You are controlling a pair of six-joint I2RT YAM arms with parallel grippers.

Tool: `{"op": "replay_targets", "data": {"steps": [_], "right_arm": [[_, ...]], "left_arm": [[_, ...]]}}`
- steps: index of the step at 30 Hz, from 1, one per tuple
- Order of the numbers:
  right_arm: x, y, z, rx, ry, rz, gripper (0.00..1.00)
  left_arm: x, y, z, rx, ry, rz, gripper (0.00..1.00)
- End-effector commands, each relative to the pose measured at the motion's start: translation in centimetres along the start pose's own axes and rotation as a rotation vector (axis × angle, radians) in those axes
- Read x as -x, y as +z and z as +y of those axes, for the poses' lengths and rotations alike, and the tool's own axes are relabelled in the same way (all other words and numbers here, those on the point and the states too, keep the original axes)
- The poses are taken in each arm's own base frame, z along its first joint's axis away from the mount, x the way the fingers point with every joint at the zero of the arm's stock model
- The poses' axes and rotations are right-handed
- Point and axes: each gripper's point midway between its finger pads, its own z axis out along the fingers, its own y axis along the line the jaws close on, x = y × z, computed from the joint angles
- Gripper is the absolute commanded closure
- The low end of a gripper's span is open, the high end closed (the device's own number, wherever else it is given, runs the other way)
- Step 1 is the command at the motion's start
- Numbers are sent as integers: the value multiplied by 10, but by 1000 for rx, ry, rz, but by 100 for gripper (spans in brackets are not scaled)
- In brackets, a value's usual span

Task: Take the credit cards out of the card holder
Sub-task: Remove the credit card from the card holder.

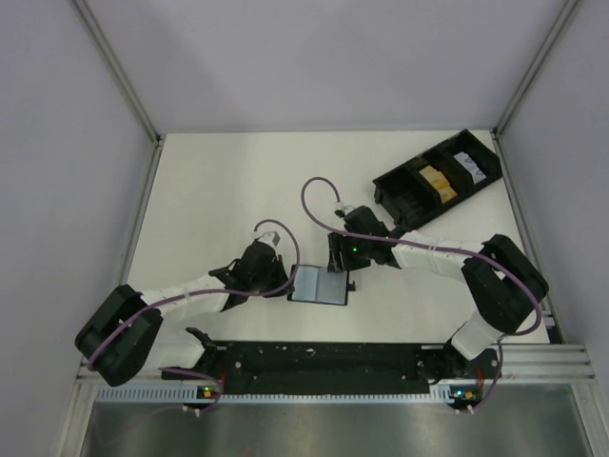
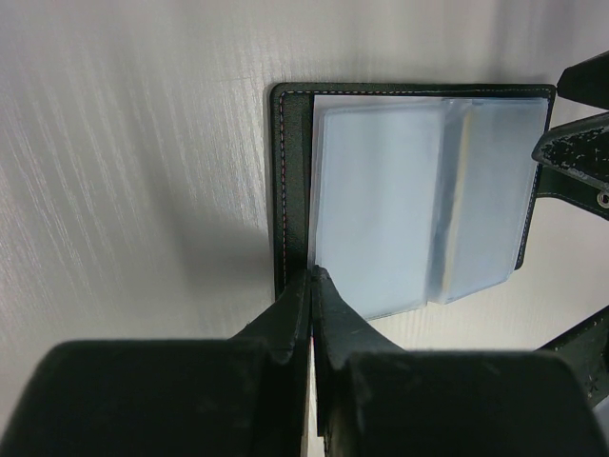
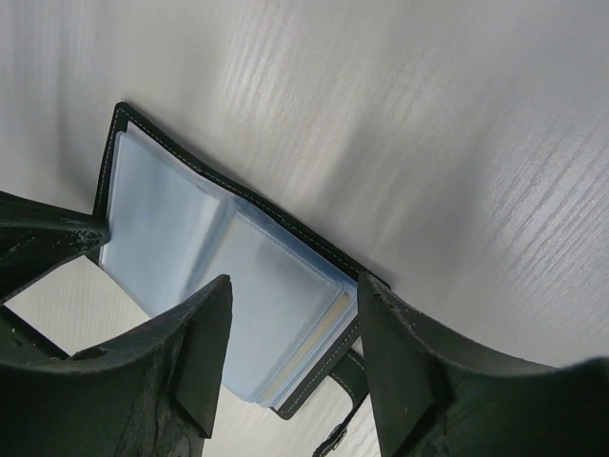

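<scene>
The card holder (image 1: 319,284) lies opened flat on the table (image 1: 219,190), near the middle and close to the near edge, between our two arms. Its clear sleeves (image 2: 381,209) face up, and its small black tab (image 3: 344,379) sticks out from the right side.

Our left gripper (image 2: 312,286) has its fingers pressed together at the holder's black left cover. We cannot tell whether a thin bit of that cover is caught between them or whether they only rest against it. Either way, we judge that it is there to steady the holder.

Our right gripper (image 3: 293,295) stands spread over the right-hand stack of sleeves, one finger on each side. It grips nothing that we can see.

From the right wrist view, a thin yellowish edge shows between the sleeve layers. We take it for one of the credit cards (image 3: 331,319), still inside its pocket. How many more sit in the other sleeves we cannot tell.

At the far right stands a long black tray (image 1: 388,187) with an orange-yellow thing (image 1: 435,179) and a white thing (image 1: 465,162) in its compartments. They are too small for us to say whether they are cards.

So the holder is open and braced, and the pulling is not yet done. At least that yellowish card is left to draw out. We judge that the next move is to close the right fingers on its exposed edge and slide it clear while the left side keeps the holder from shifting.
</scene>
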Motion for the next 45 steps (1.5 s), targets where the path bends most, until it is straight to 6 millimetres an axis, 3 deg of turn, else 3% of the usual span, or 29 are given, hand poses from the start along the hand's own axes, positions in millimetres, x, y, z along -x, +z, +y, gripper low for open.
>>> {"op": "replay_targets", "data": {"steps": [1, 7, 22, 38, 45], "right_arm": [[26, -12, 16, 19, -45, -77, 44], [21, -7, 24, 66, -51, -45, 45], [10, 3, 22, 72, -45, -1, 49], [3, 2, 31, 118, -46, 29, 54], [19, -8, 19, 28, -63, -43, 53]], "left_arm": [[-11, 1, 12, 44, 4, 27, 99], [-11, 1, 11, 43, 5, 29, 99], [-13, 2, 10, 39, 7, 32, 100], [-13, 1, 9, 37, 6, 32, 100], [-13, 1, 10, 39, 5, 30, 100]]}}
